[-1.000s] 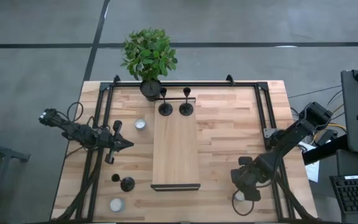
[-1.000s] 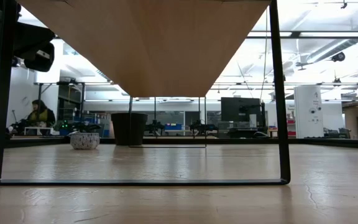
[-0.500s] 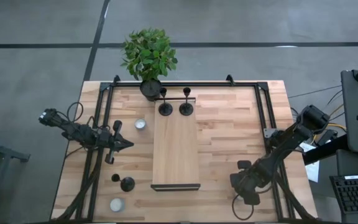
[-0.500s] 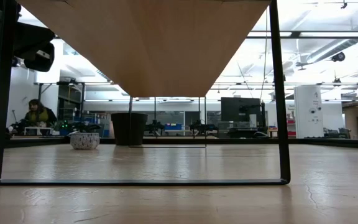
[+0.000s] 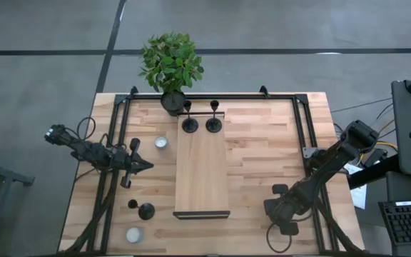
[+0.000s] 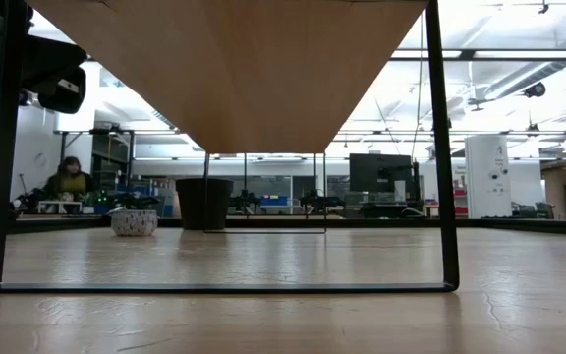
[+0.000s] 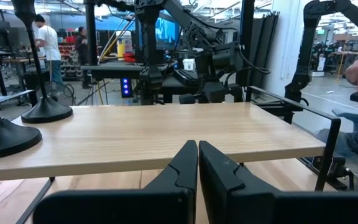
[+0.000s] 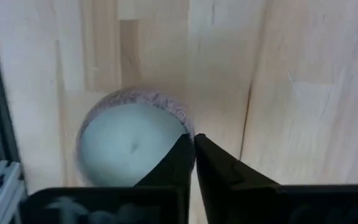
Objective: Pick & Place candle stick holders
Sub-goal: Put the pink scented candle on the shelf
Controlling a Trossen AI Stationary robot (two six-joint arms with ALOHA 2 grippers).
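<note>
Two black candle stick holders (image 5: 190, 124) (image 5: 213, 124) stand on their disc bases at the far end of the raised wooden shelf (image 5: 202, 178). They also show in the left wrist view (image 7: 42, 111) (image 7: 2, 138). The third holder (image 5: 145, 210) stands on the table at the near left. My left gripper (image 5: 147, 165) is shut and empty, left of the shelf, pointing level toward it (image 7: 197, 155). My right gripper (image 5: 282, 223) is shut at the near right, pointing down over a white tealight (image 8: 129, 146). My right gripper has its shut fingertips (image 8: 188, 146) over the tealight's rim (image 8: 179, 121), coming from above. I cannot tell whether they touch it. The tealight sits flat on the table.
A potted plant (image 5: 171, 68) stands at the far edge, beside the shelf's far left corner. Two more white tealights lie on the left half of the table (image 5: 161, 143) (image 5: 134, 234). Black metal frame rails (image 5: 116, 143) (image 5: 305, 135) run along both table sides.
My right gripper has moved toward the table's near edge. It now stands over the white tealight and covers it in the high view. Its fingers have closed.
</note>
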